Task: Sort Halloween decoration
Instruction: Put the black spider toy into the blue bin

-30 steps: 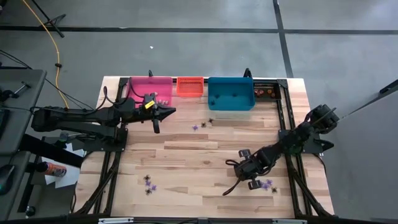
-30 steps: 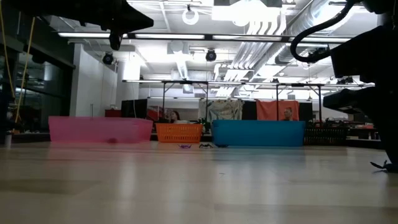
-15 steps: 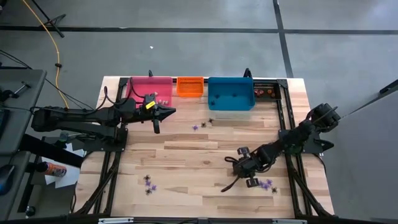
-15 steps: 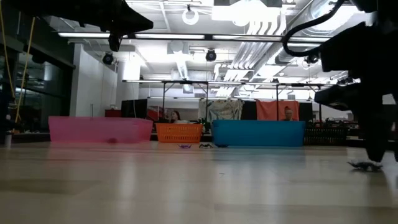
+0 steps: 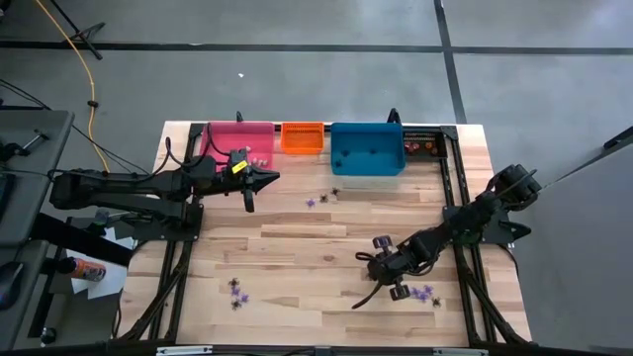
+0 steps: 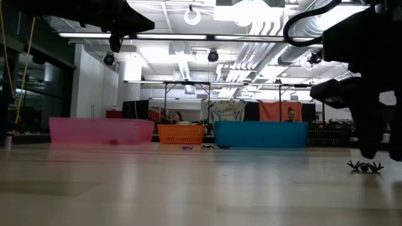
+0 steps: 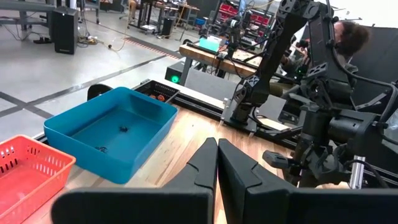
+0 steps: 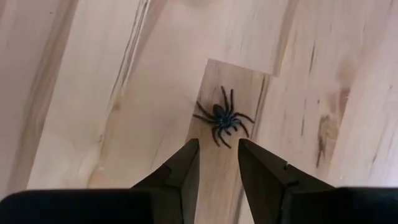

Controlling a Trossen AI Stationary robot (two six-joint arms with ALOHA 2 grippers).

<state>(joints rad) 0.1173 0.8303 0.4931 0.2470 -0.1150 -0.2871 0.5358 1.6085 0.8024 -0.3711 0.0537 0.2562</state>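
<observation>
Black spider (image 8: 222,124) lies on table (image 8: 93,93), at 12 o'clock off right gripper (image 8: 214,163), fingers apart. Risk: shallow descent flicks it away. Left gripper (image 7: 216,167) shut, idle.

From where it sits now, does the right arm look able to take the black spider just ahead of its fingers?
Probably yes. The right gripper is open, and the black spider lies alone on bare wood just beyond its fingers, with nothing between them.
</observation>
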